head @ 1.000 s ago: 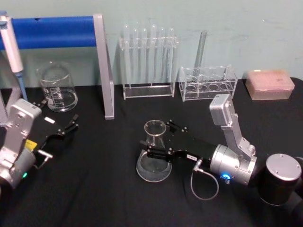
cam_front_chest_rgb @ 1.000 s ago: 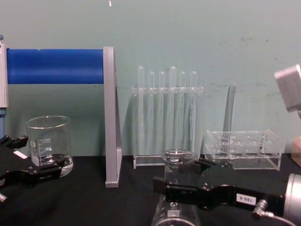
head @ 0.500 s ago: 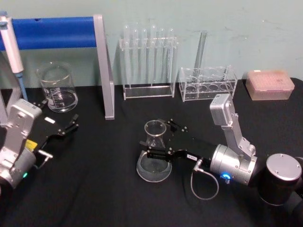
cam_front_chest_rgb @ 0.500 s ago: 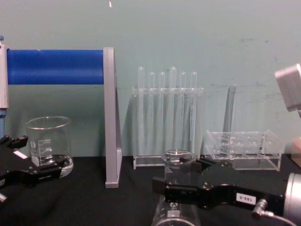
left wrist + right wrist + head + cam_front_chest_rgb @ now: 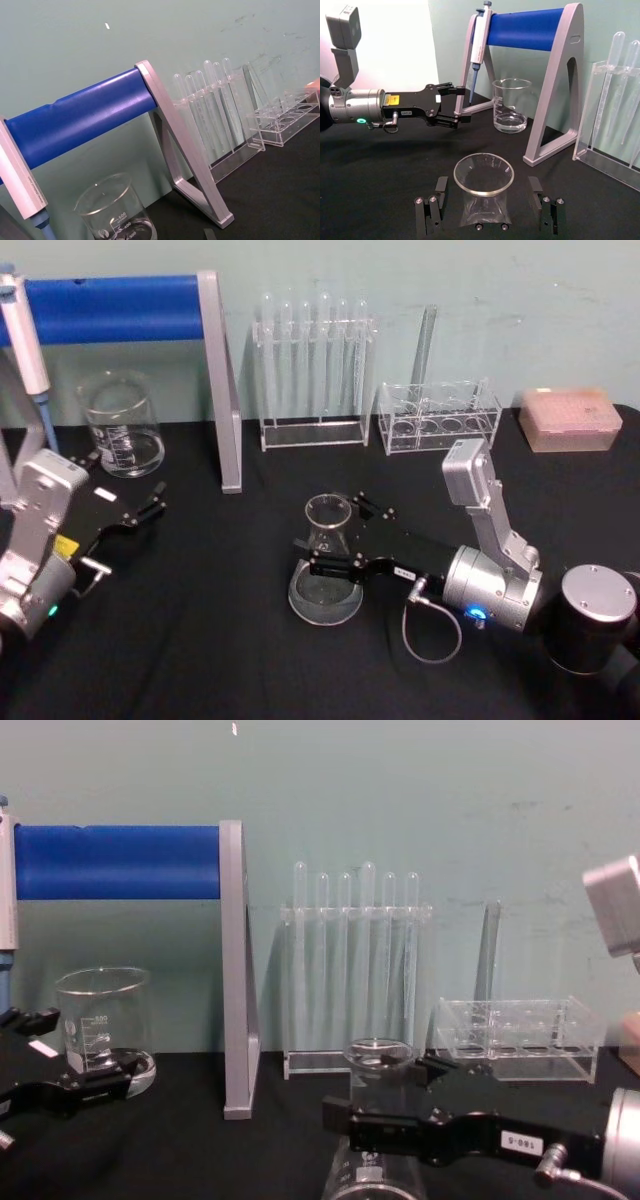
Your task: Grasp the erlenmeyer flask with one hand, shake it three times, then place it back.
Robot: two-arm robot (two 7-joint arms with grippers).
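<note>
The erlenmeyer flask [image 5: 326,562] stood upright on the black counter [image 5: 220,640], near the centre and in front of the test tube rack [image 5: 314,370]. The right end effector [image 5: 338,538] reached in from the right at neck height, its fingers set either side of the flask neck. In the right wrist view the fingers [image 5: 429,212] were apart, with a clear gap between each pad and the glass; the flask [image 5: 484,192] sat midway between them, not gripped. In the chest view the near finger [image 5: 375,1125] crossed in front of the flask [image 5: 372,1120] just below its flared rim.

The left end effector [image 5: 140,510] was well apart at the left side of the counter, near the glass beaker [image 5: 121,425] and the blue-barred stand [image 5: 215,370]; its fingers were apart and held nothing.
</note>
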